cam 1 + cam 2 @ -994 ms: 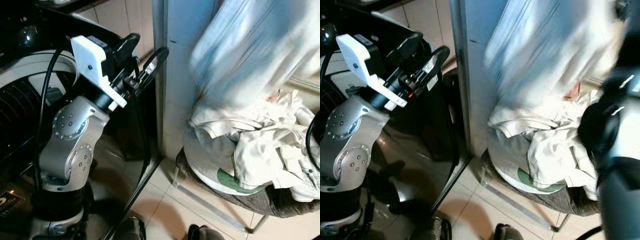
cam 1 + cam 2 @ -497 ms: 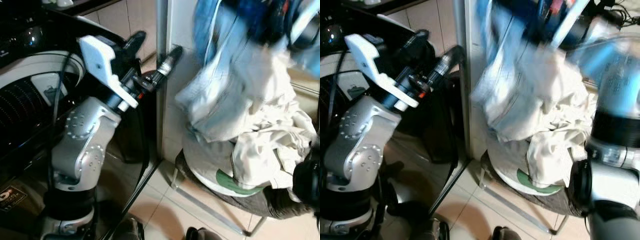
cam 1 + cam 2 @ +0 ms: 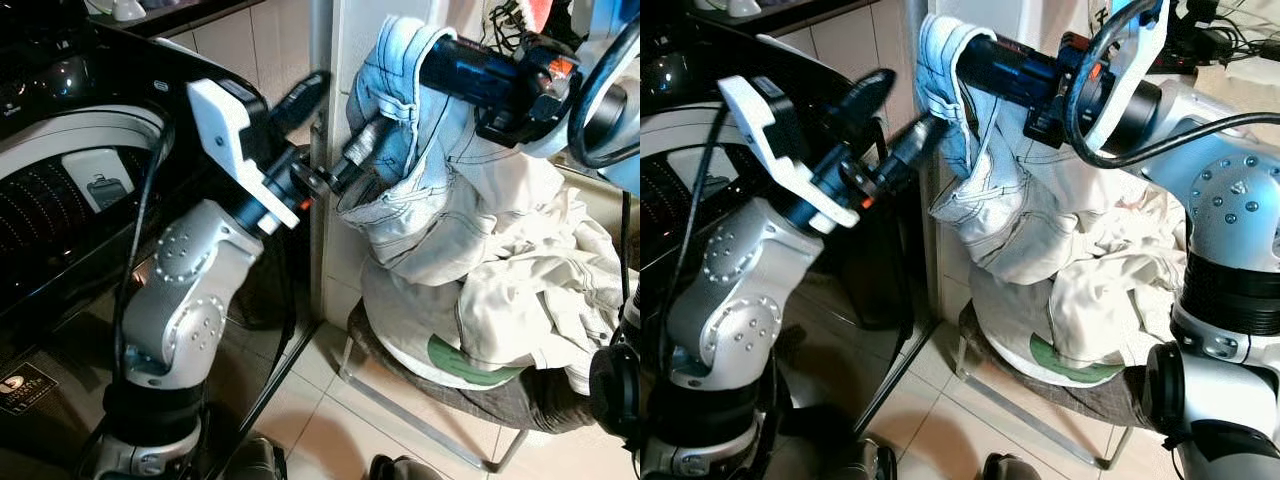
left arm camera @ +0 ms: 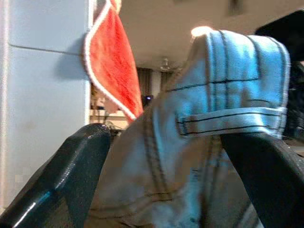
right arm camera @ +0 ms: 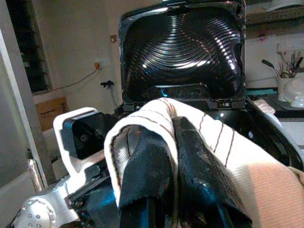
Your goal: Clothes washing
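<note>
A pair of pale blue jeans (image 3: 430, 190) hangs from my right gripper (image 3: 415, 55), which is shut on the waistband above the laundry pile. In the right wrist view the cloth (image 5: 142, 123) wraps around both shut fingers (image 5: 142, 180). My left gripper (image 3: 345, 112) is open beside the jeans. Its lower fingertip touches the denim and its upper one is just off it. In the left wrist view the waistband (image 4: 232, 109) sits between the two spread fingers (image 4: 76, 166). The black top-loading washing machine (image 3: 70, 120) stands to my left, with its lid (image 5: 180, 47) raised.
A heap of cream and white clothes (image 3: 540, 290) lies on a low chair (image 3: 500, 405) to the right. A white pillar (image 3: 350, 40) rises between washer and chair. A red towel (image 4: 114, 66) hangs beyond the jeans. Tiled floor (image 3: 330, 410) lies below.
My right arm has lowered the jeans and swung them left towards the washer. My left gripper has moved right until it reaches the denim.
</note>
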### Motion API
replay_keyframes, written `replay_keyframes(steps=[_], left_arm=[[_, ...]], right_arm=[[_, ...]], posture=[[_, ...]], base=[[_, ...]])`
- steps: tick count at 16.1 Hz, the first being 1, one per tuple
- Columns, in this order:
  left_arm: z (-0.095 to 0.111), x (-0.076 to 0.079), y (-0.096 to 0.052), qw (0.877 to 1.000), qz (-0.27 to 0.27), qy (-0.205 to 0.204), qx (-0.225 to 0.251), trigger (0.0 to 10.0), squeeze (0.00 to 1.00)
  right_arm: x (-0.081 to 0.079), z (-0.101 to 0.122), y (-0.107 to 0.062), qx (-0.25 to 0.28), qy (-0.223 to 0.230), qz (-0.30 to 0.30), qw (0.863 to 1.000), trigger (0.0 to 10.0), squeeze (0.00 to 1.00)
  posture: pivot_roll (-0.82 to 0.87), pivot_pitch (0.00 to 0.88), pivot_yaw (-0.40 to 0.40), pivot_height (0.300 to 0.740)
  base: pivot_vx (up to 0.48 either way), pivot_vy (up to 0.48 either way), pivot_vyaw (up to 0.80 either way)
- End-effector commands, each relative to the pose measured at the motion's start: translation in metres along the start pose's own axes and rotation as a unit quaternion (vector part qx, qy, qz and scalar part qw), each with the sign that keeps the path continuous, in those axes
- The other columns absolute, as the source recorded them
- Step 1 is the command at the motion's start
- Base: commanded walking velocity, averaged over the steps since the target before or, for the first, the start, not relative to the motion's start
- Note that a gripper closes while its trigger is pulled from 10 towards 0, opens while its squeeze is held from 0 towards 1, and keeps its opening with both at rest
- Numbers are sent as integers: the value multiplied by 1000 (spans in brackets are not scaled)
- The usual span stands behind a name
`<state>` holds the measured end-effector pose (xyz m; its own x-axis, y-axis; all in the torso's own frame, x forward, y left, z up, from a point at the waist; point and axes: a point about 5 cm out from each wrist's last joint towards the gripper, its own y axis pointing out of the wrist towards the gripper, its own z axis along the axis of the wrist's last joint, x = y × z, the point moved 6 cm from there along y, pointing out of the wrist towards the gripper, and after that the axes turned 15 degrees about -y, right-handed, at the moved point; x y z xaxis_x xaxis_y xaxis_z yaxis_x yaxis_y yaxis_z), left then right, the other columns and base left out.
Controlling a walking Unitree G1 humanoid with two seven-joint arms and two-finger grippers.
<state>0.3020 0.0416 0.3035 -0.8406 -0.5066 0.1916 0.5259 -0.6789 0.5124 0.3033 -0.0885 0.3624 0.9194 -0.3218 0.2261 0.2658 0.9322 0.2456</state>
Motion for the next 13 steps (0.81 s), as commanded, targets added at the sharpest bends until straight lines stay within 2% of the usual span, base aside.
replay_keyframes(steps=[1, 3, 5, 8, 13], left_arm=[[1, 7, 1, 1000, -17, 1, 1, 10000, 8], [-3, 6, -7, 1000, -19, -17, -10, 10000, 0], [-3, 7, -11, 999, -25, -28, -14, 10000, 0], [-5, 17, -9, 998, -47, -49, -17, 10000, 0], [-8, 20, -7, 997, -52, -57, -20, 10000, 0]], right_arm=[[-6, 3, 1, -2, -13, 11, 1000, 0, 0], [8, -8, -1, -34, -22, -39, 998, 0, 0], [11, -11, -2, -41, -21, -47, 998, 0, 0], [8, -15, 1, -45, -19, -34, 998, 0, 0], [2, -20, 2, -47, -14, -20, 999, 0, 0]], posture=[[-34, 12, 18, 740], [-33, 14, 19, 740], [-32, 17, 17, 740], [-33, 17, 17, 740], [-38, 17, 19, 740]], base=[[0, 0, 0], [0, 0, 0], [0, 0, 0], [0, 0, 0], [0, 0, 0]])
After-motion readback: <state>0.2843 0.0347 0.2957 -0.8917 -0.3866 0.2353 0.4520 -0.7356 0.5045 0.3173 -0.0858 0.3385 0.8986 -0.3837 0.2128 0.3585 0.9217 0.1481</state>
